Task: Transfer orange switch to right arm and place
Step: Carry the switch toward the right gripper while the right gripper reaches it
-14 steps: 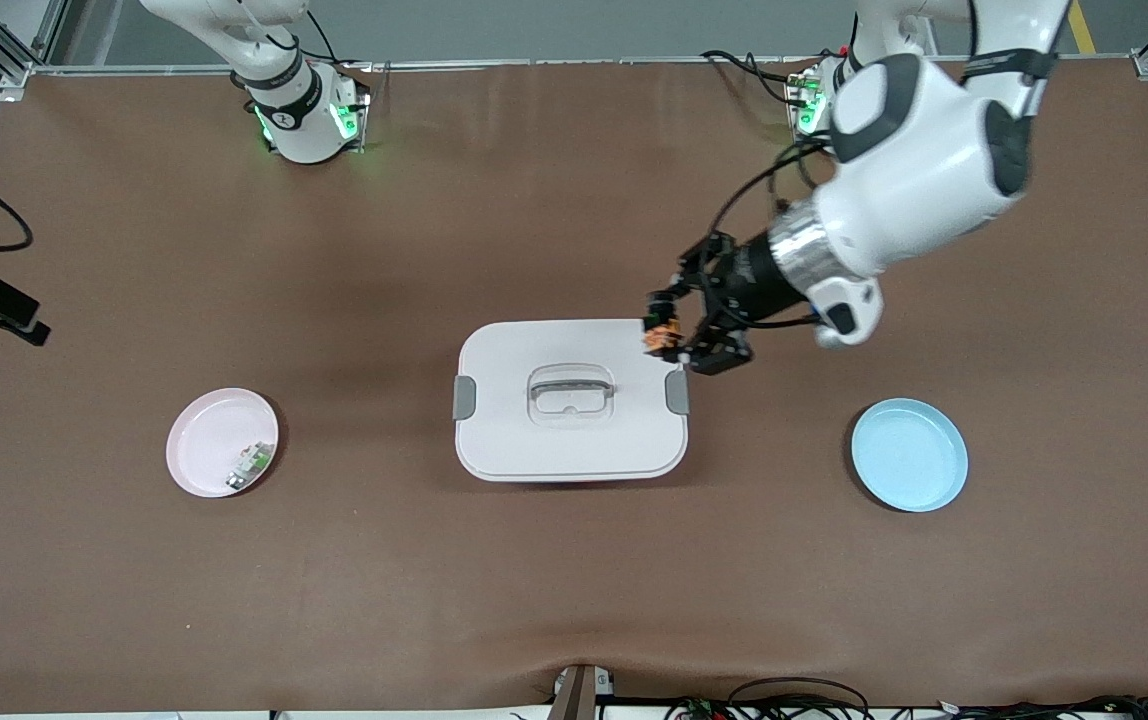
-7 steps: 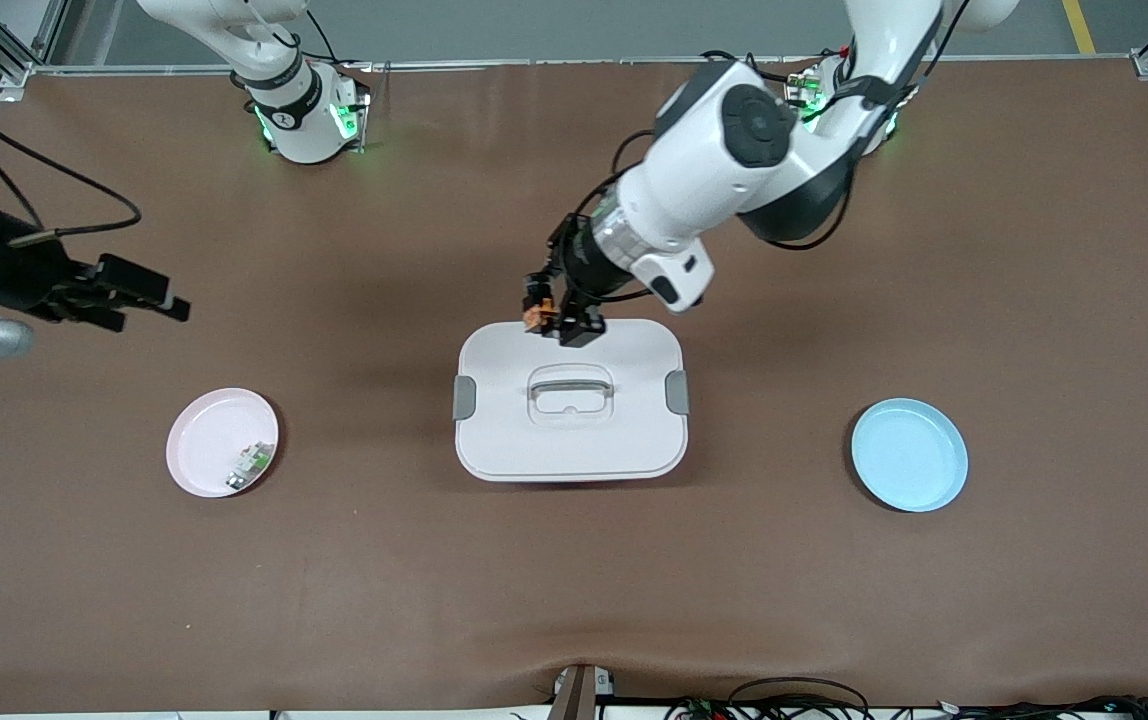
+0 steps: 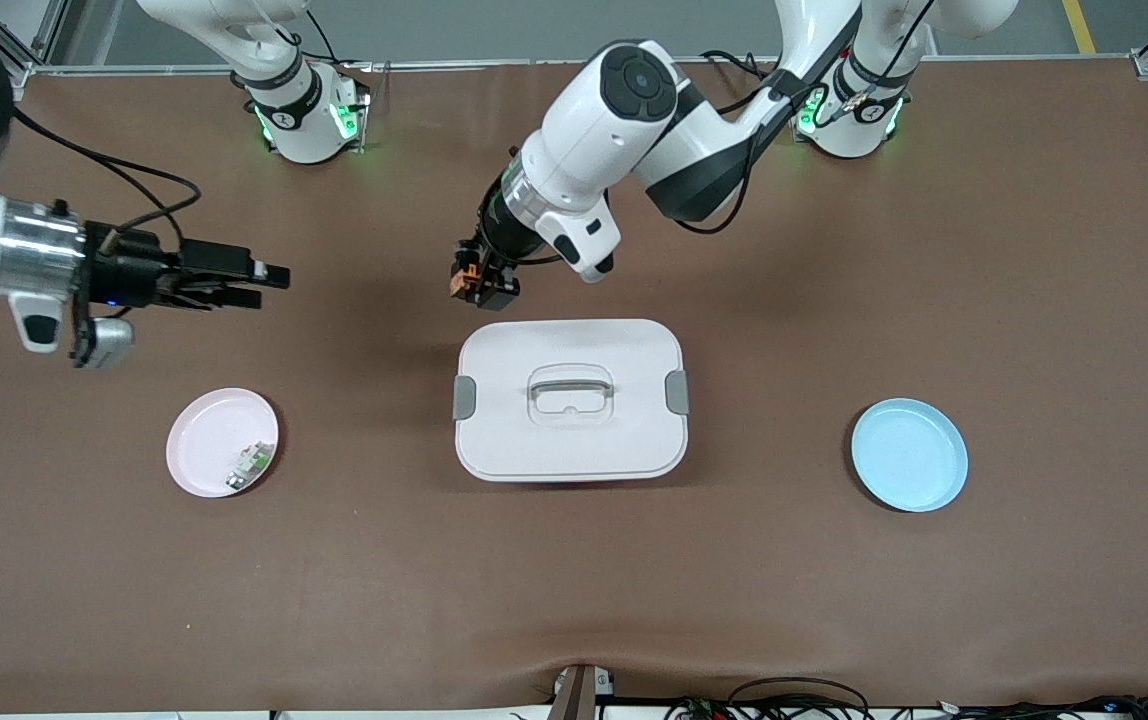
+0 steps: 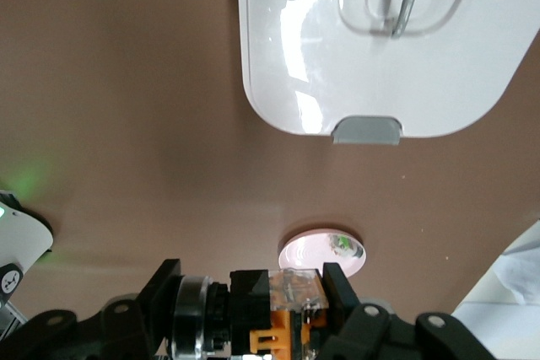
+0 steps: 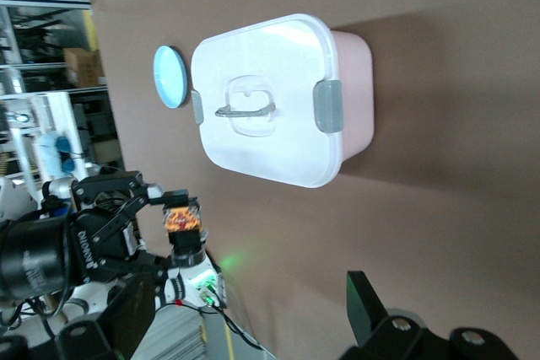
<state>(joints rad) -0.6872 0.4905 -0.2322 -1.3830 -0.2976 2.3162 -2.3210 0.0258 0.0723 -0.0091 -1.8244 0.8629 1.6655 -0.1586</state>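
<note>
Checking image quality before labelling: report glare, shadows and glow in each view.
Front view: soft shadows beside the white box. Left wrist view: bright glare patches on the lid. Right wrist view: orange switch glows in the left gripper; box casts a dark shadow.

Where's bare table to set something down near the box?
Bare brown table lies between the lidded box and the blue plate, and between the box and the pink plate. It is crowded where the left gripper holds the orange switch.

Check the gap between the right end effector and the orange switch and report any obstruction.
Nothing visible blocks it. The left end effector holds the orange switch over bare table just past the white box. The right end effector hangs open above the pink plate, only bare table between them.
</note>
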